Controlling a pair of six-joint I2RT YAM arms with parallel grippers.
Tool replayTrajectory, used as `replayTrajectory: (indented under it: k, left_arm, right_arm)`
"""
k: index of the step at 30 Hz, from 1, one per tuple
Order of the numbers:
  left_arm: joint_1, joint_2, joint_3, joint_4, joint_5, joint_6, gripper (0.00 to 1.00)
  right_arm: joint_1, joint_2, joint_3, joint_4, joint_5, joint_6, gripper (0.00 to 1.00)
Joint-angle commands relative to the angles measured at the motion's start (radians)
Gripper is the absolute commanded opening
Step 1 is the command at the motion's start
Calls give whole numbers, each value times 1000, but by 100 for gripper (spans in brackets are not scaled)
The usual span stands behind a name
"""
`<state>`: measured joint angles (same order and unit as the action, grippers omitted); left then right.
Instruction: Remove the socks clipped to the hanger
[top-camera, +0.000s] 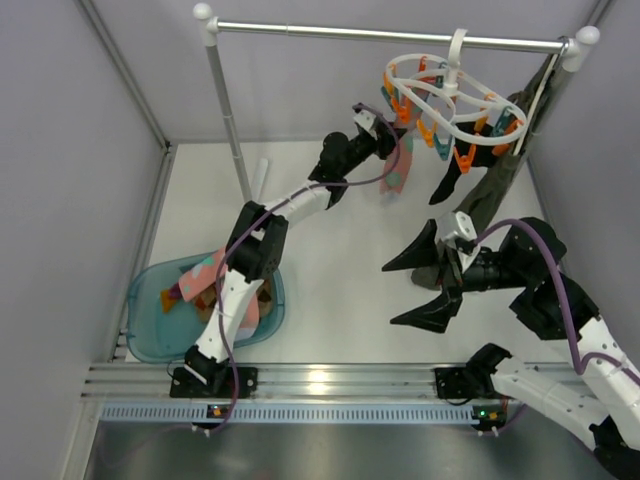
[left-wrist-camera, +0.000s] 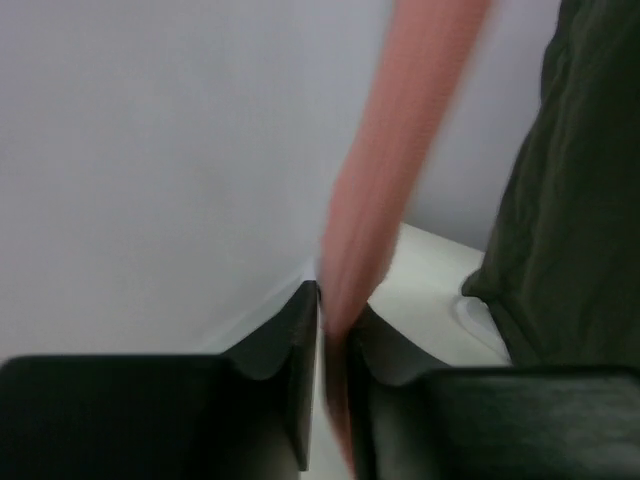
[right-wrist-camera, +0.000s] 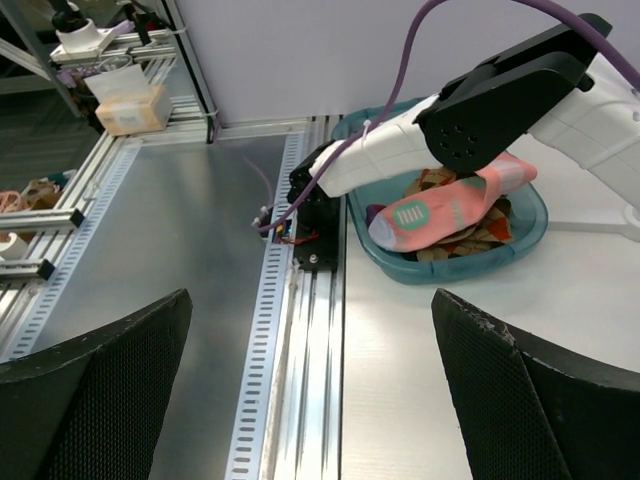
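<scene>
Left fingers (left-wrist-camera: 280, 390) pinch the hanging pink sock (left-wrist-camera: 400, 150) — right fingers (right-wrist-camera: 100, 400) gape wide.

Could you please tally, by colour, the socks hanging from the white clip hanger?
pink sock: 1
black sock: 1
Total: 2 socks on the hanger

The hanger (top-camera: 455, 68) is smooth, glossy white plastic and hangs on a shiny metal rail (top-camera: 390, 35). The pink sock (left-wrist-camera: 390, 170) is soft cloth, and the olive garment (left-wrist-camera: 575, 200) is matt cloth. The basin (right-wrist-camera: 460, 268) is translucent teal plastic. The right gripper (right-wrist-camera: 312, 300) has matt black fingers (right-wrist-camera: 520, 400) with a fine dimpled surface.
</scene>
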<state>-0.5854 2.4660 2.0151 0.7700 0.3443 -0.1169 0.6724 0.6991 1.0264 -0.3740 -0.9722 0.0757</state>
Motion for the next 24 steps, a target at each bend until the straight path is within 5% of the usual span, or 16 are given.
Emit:
replayTrajectory:
  k: [1,4,7,14,21,24]
  left_arm:
    - [1,-8,30,103,-104,-33,15]
    - [1,-91,-79,103,-332,-12,0]
    - [1,-209,-217,103,-582,28,0]
    - [-1,-511,-560,101,-916,39,0]
    - [-11,-815,-858,103,-1059,5,0]
    - [-30,-967,-1001,103,-998,-42,0]
  right_arm:
    - [10,-38,-3,46,47,12,99]
    - [10,-53,-5,40,121,-5,99]
    - [10,-61,1,40,239,-7,99]
    - [10,-73,24,58,458,30,100]
    - [9,-7,144,-37,745,108,99]
    - [9,34,204,-48,779,136,99]
